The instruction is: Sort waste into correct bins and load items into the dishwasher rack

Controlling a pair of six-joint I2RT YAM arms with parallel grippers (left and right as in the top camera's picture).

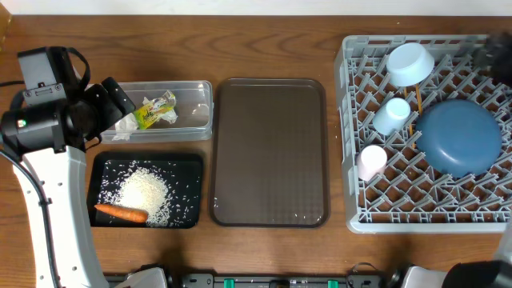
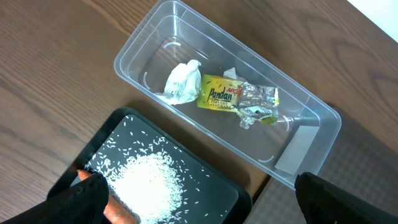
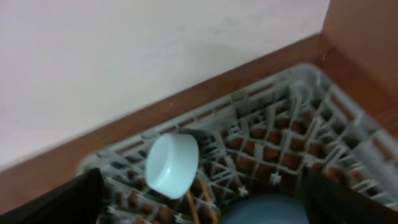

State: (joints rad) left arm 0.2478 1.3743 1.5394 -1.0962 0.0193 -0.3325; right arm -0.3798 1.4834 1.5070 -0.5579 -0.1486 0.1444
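clear tub: glossy smooth plastic | snack wrapper: shiny crinkled film | table: matt wood grain | rack: matt grey plastic

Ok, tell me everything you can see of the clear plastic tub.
The clear plastic tub is a see-through rectangular box with rounded corners and a raised rim, lidless, sitting upright on the wooden table. Inside lie a crumpled white tissue and a yellow-green snack wrapper. The black tray sits close alongside one long side; contact is unclear.
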